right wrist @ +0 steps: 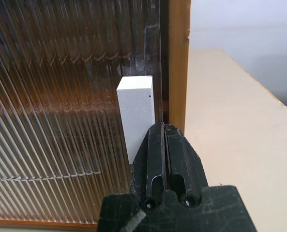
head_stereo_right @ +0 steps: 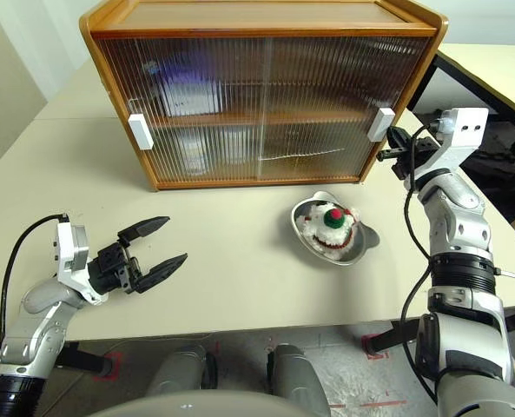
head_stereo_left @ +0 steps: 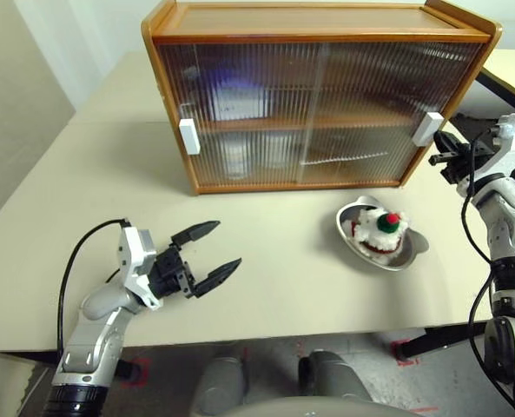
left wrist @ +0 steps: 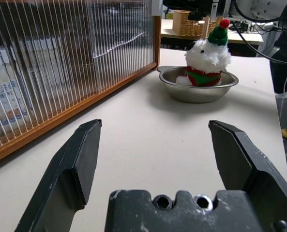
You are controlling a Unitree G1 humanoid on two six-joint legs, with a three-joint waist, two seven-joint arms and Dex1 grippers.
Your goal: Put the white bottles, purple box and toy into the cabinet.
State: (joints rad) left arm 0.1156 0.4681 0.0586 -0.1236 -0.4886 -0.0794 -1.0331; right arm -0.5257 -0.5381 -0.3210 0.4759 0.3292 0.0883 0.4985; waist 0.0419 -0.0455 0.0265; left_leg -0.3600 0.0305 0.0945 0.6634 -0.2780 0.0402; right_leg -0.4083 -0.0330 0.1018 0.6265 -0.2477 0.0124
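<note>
One toy [head_stereo_left: 380, 230] sits in one steel bowl [head_stereo_left: 353, 239] at centre right, below the cabinet [head_stereo_left: 318, 95] with two doors, both closed. Left gripper [head_stereo_left: 214, 254] at lower left is spread wide and empty; right gripper [head_stereo_left: 439, 153], fingers pressed together, is just beside the right of two white handles [head_stereo_left: 428, 129]

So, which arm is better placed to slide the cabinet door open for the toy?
The right one. Its shut pincer sits just beside the white handle on the cabinet. The left pincer hangs open over the table, apart from the other handle. The toy sits in the bowl.
</note>
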